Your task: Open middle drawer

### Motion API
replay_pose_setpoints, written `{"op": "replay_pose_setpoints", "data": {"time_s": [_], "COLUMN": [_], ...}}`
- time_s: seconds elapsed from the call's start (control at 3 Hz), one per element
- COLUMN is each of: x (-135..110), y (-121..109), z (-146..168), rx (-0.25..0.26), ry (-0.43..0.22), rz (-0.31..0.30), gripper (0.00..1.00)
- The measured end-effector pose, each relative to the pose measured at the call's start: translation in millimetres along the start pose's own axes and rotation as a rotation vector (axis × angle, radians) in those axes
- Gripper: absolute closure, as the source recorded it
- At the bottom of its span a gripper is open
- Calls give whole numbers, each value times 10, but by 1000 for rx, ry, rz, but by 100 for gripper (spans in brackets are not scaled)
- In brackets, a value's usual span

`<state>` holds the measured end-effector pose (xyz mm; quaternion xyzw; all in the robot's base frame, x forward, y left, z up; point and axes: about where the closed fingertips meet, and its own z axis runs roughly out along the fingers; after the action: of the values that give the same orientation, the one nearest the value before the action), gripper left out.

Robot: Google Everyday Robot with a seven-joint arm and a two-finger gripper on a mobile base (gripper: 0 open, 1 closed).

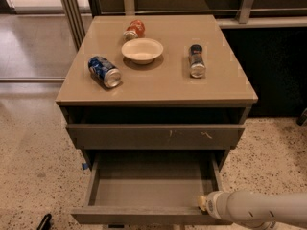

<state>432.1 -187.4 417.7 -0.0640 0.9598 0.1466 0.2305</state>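
The middle drawer (139, 215) is the open one at the bottom of the grey-brown cabinet. It stands pulled out toward me, with a plain front edge and a shallow grey tray (151, 186) showing inside, nothing in it. My gripper (204, 203) is at the end of the white arm that comes in from the lower right. It sits at the right end of the drawer's front edge, touching it.
Above the open drawer is a shut front with pale scratch marks (153, 136). On the cabinet top (158, 87) lie a blue can (104, 71), a white bowl (142, 50), a red can (134, 29) and a dark-capped can (196, 61). Speckled floor surrounds it.
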Motion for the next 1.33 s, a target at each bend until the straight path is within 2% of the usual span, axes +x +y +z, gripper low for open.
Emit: {"op": "replay_pose_setpoints", "data": {"time_s": [0.33,0.67,1.0,1.33], "x": [-166,-350,-392,-392], "y": [74,131,120,120], "z": [-236,-599,-644,-644], "rx": [7,43,51,51], "ry": [-93,-233,-259,-259], "rz": [-54,-112,-109,-109], "gripper": [100,100,81,58]}}
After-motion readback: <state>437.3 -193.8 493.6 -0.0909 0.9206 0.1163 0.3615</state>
